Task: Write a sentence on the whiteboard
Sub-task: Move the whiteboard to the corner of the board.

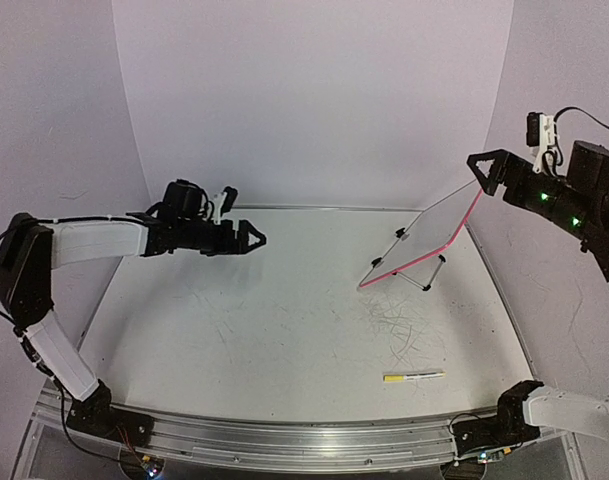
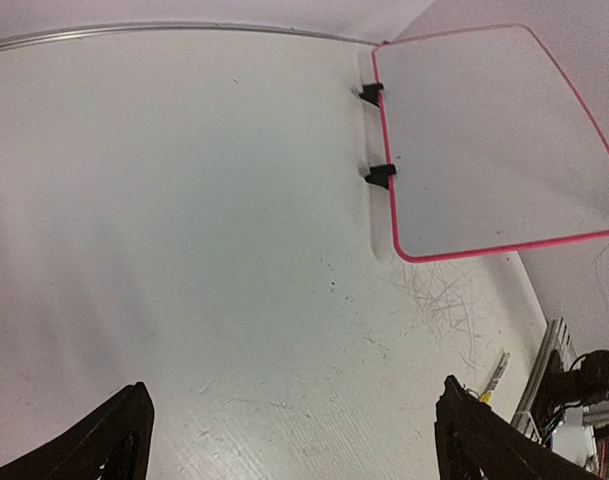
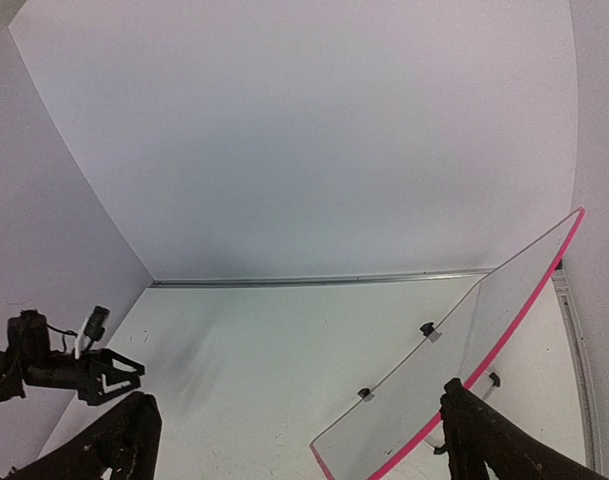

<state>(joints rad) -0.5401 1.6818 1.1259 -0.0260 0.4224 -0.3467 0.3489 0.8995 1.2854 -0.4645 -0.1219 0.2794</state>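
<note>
Both arms hang above the table with nothing in them: the left gripper (image 1: pixel 256 239), at the left of the overhead view, and the right gripper (image 1: pixel 479 172), at the upper right, each have their jaws spread wide. The whiteboard (image 1: pixel 429 235) stands at the right of the overhead view, propped at a slant on small black stand legs (image 1: pixel 432 275). In the left wrist view its face (image 2: pixel 494 140) is blank, so the sentence is not yet begun.

The step in hand looks like fetching the marker (image 1: pixel 414 377), which lies flat near the lower edge of the overhead view, well apart from both grippers. A good pick would come straight down across the middle of the barrel, jaws square to its length, leaving the tip free. When writing, press lightly, since the board on thin legs could slide or tip back. The other arm could steady its edge.

The marker is a slim round stick, white with a yellow end, and may roll. The board is glossy and smooth, with rounded corners and a thin pink-red rim. The tabletop (image 1: pixel 234 330) is matt white and scuffed, with faint grey scribbles (image 1: pixel 399 325) below the board.
</note>
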